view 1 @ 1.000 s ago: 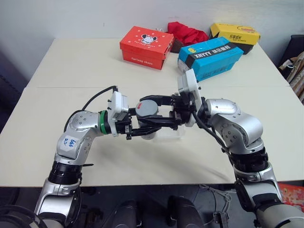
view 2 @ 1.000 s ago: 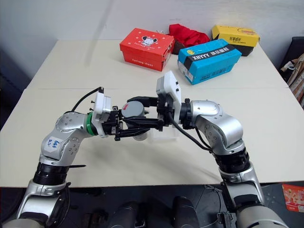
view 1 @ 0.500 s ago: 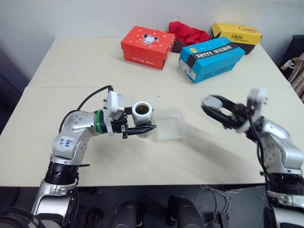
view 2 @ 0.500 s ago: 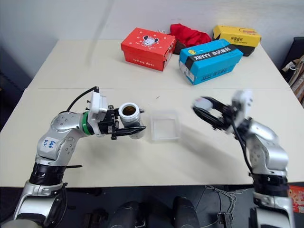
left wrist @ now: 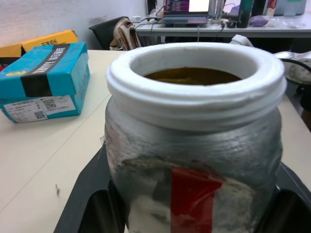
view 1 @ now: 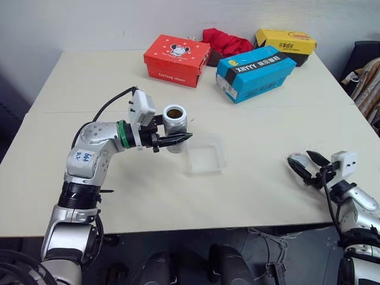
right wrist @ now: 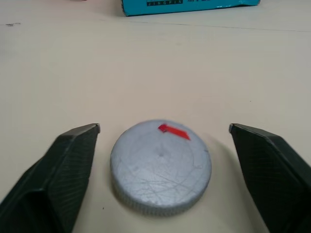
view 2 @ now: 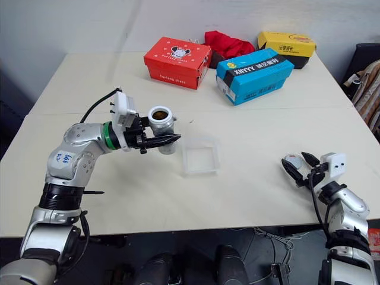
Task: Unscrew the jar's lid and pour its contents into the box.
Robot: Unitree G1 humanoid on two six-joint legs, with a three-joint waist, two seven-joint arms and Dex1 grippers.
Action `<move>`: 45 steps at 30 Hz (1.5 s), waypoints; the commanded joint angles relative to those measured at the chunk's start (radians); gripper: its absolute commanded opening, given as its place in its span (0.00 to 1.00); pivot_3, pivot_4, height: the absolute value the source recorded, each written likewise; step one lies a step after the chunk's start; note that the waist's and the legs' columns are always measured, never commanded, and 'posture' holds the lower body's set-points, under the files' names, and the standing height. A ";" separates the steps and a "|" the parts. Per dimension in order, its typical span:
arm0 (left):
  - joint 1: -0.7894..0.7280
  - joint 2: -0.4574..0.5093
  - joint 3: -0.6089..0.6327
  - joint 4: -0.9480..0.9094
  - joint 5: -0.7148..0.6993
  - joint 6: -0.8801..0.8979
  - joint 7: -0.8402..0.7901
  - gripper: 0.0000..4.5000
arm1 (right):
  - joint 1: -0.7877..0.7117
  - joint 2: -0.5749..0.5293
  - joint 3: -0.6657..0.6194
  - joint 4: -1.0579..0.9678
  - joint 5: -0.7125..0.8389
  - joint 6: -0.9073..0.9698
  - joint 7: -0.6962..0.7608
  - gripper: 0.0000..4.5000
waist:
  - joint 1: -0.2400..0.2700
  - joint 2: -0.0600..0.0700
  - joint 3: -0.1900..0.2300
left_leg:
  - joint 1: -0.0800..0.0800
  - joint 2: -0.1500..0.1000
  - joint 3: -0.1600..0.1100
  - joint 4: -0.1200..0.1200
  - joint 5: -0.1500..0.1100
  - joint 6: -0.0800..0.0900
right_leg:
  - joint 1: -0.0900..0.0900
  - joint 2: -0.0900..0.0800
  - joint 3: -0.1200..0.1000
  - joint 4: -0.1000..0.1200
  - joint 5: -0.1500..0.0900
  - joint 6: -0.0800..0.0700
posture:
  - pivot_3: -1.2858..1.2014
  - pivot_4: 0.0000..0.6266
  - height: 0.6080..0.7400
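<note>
1. Jar (view 1: 174, 126) is up off the table (view 1: 89, 83), just beside the box (view 1: 206, 159), mouth open w/ the lid (right wrist: 160, 165) off.
2. Handling, our guess: small rigid plastic, light, body prob a bit slick; we'd keep the hold at mid-body, below the white threaded neck.
3. Long axis reads upright, mouth pointing up; red label strip faces the left wrist cam. Something dark sits inside; can't make out the contents.
4. Left gripper (view 1: 178, 139) is clamped on the jar body, fingers pointing toward the box.
5. Box sits flat, looks empty.
6. Lid lies flat on the table far over on our right, red mark up, well apart from jar.
7. Right gripper (right wrist: 163, 145) stands w/ fingers spread wide either side of the lid, not touching it.
8. Next for us: tip the jar over the box.
</note>
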 commanded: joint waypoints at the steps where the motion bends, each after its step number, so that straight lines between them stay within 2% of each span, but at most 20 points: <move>1: -0.075 -0.007 -0.032 0.024 0.064 -0.029 0.026 0.52 | 0.079 -0.050 -0.063 -0.232 0.082 0.093 0.005 0.99 | 0.007 0.000 0.000 | 0.000 0.000 -0.001 0.000 0.000 0.000 | 0.000 0.000 0.001 0.000 0.000 0.000 | 0.52 0.24 1.00; 6: -0.155 -0.011 -0.106 0.124 0.235 -0.188 0.077 0.52 | 0.276 -0.122 -0.048 -0.714 0.169 0.265 0.057 0.99 | 0.024 0.001 0.000 | 0.000 -0.001 -0.001 0.000 0.000 0.000 | -0.001 -0.001 0.005 -0.001 0.000 0.000 | 0.52 0.24 1.00; 10: -0.222 0.001 -0.194 0.231 0.449 -0.469 0.160 0.52 | 0.375 -0.164 -0.007 -1.027 0.230 0.363 0.074 0.99 | 0.025 0.000 0.000 | 0.000 0.001 -0.001 0.000 -0.002 -0.003 | -0.001 -0.001 0.006 -0.005 0.000 -0.001 | 0.52 0.24 1.00; 15: -0.281 -0.004 -0.291 0.365 0.730 -0.864 0.398 0.52 | 0.422 -0.153 0.007 -1.127 0.231 0.402 0.064 0.99 | 0.038 0.000 0.001 | -0.001 0.002 -0.001 0.000 -0.003 -0.002 | -0.001 -0.001 0.004 -0.008 0.001 -0.003 | 0.52 0.24 1.00; 19: -0.339 -0.005 -0.344 0.424 0.975 -1.029 0.680 0.52 | 0.457 -0.128 0.003 -1.140 0.212 0.397 0.039 0.99 | 0.051 -0.001 0.002 | -0.002 0.001 0.001 0.000 -0.004 0.001 | -0.002 -0.002 0.004 -0.008 0.001 -0.003 | 0.52 0.24 1.00; 21: -0.371 0.021 -0.393 0.434 1.164 -1.081 0.892 0.52 | 0.471 -0.120 -0.002 -1.147 0.208 0.396 0.029 0.99 | 0.055 -0.002 0.002 | -0.003 0.000 0.000 0.000 -0.004 0.002 | -0.002 -0.002 0.002 -0.008 0.001 -0.002 | 0.52 0.24 1.00; 25: -0.435 0.069 -0.538 0.430 1.555 -1.038 1.337 0.52 | 0.486 -0.110 -0.008 -1.156 0.199 0.394 0.005 0.99 | 0.054 -0.002 0.002 | -0.004 0.000 0.001 0.000 -0.005 0.003 | -0.002 -0.001 -0.004 -0.007 0.002 -0.001 | 0.52 0.24 1.00; 29: -0.485 0.064 -0.661 0.481 1.772 -0.948 1.600 0.52 | 0.495 -0.101 -0.004 -1.168 0.198 0.401 -0.020 0.99 | 0.055 -0.002 0.002 | -0.005 -0.001 0.001 0.000 -0.006 0.006 | -0.002 -0.002 -0.006 -0.008 0.003 0.001 | 0.52 0.24 1.00; 33: -0.500 0.040 -0.724 0.511 1.895 -0.814 1.753 0.52 | 0.505 -0.092 -0.004 -1.176 0.200 0.405 -0.041 0.99 | 0.053 -0.002 0.002 | -0.005 0.000 0.001 0.000 -0.006 0.006 | -0.002 -0.001 -0.006 -0.008 0.003 0.001 | 0.52 0.24 1.00; 38: -0.486 0.039 -0.783 0.520 1.992 -0.696 1.861 0.52 | 0.514 -0.080 -0.002 -1.182 0.201 0.401 -0.055 0.99 | 0.052 -0.002 0.002 | -0.005 0.000 0.001 0.000 -0.006 0.006 | -0.002 -0.002 -0.006 -0.007 0.003 0.001 | 0.52 0.24 1.00; 41: -0.463 0.040 -0.782 0.496 1.999 -0.645 1.877 0.52 | 0.522 -0.071 -0.002 -1.177 0.198 0.393 -0.058 0.99 | 0.052 -0.002 0.002 | -0.005 0.000 0.001 0.000 -0.006 0.006 | -0.002 -0.002 -0.006 -0.007 0.003 0.001 | 0.52 0.24 1.00; 45: -0.457 0.042 -0.773 0.481 1.936 -0.696 1.832 0.52 | 0.531 -0.061 0.000 -1.175 0.193 0.386 -0.059 0.99 | 0.052 -0.002 0.002 | -0.005 0.000 0.001 0.000 -0.005 0.006 | -0.002 -0.002 -0.006 -0.007 0.003 0.001 | 0.52 0.24 1.00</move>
